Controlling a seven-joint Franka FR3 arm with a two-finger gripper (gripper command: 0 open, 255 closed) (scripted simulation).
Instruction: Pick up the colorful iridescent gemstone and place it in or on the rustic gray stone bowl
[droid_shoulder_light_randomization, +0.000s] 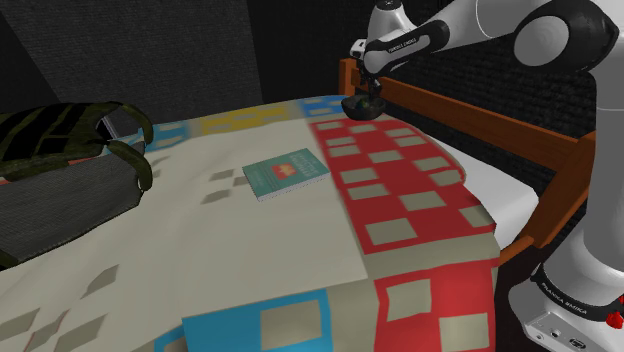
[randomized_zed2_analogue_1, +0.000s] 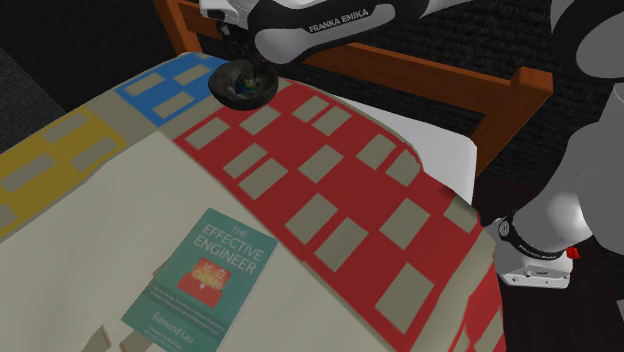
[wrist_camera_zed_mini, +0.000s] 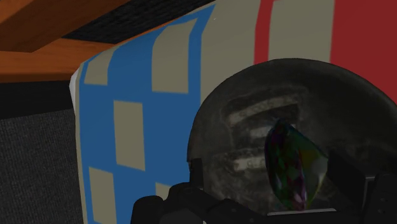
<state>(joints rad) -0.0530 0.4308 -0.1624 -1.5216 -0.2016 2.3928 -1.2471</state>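
Green, purple and blue facets shimmer on the gemstone, a flat, pointed oval standing on edge inside the bowl. It sits directly in front of the black gripper, very close to it. Whether the gripper clasps the gem or is parted from it cannot be told.

The bowl is round and dark grey, with a rough, mottled stone surface and pale scuffed streaks across its inner wall. It rests on the quilt at the far corner of a bed. In the wrist view it sits where a red panel meets a strip of beige beside a blue one. In the second exterior view the gem appears as a small greenish speck in the bowl beneath the hand.

The quilt is a flat patchwork of beige, red, blue and yellow panels, each dotted with beige rectangles. A glossy orange-brown wooden bed frame runs behind the bowl, and a smooth white sheet shows between the quilt and the rail.

A teal paperback book lies flat near the middle of the bed, well apart from the bowl. A dark bag with olive-green straps slumps at the shoulder view's left.

The white arm reaches over the rail from the shoulder view's right.
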